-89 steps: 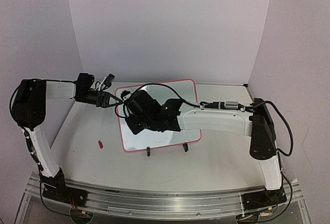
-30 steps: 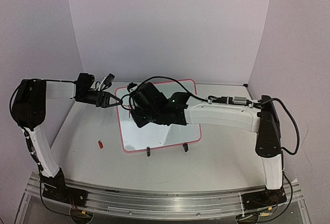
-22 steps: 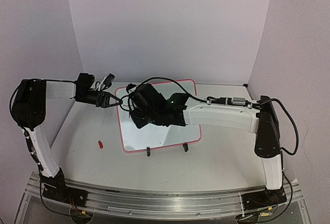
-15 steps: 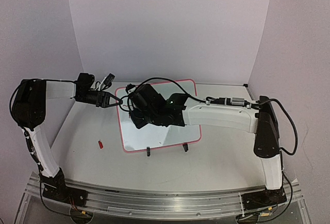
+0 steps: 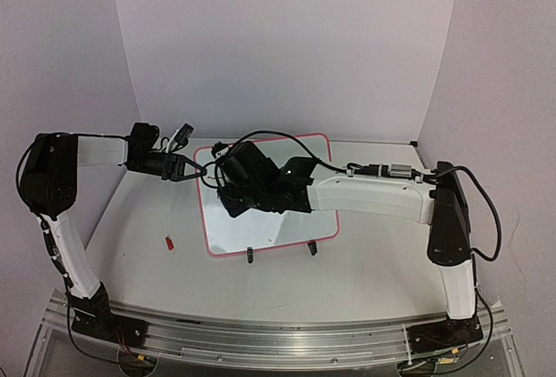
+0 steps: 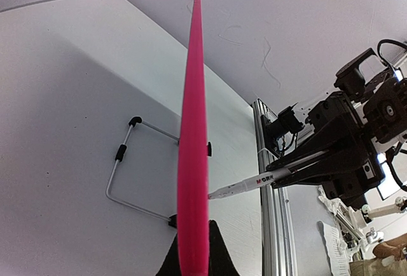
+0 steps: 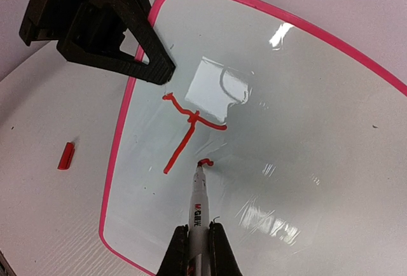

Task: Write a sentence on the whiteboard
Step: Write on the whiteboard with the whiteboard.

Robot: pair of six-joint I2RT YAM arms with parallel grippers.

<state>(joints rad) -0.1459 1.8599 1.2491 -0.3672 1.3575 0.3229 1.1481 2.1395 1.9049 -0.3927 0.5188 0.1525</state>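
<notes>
1. Between the fingers of my right claw (image 7: 197,250) sits a white-barrelled marker (image 7: 199,203) with black lettering, gripped tight. Its red tip touches the board just ahead of the claw.
2. That board is the glossy white rectangular whiteboard (image 7: 299,136) with a thin pink-red frame and rounded corners. It spreads under and ahead of the right claw, propped on the white table (image 5: 365,264).
3. Ahead and left of the marker tip I see red strokes (image 7: 191,123): a wavy line crossed by a slanted one, plus a small hook right at the tip.
4. My left claw (image 5: 193,171) is clenched on the whiteboard's left frame edge. From its wrist camera the pink edge runs straight out between the fingers.
5. Two small black clip feet (image 5: 250,255) show at the board's near edge. A thin wire stand (image 6: 127,174) sits beside the left claw, on the side away from the marker.
6. A small red cap (image 7: 65,155) lies on the table left of the right claw, outside the frame.
</notes>
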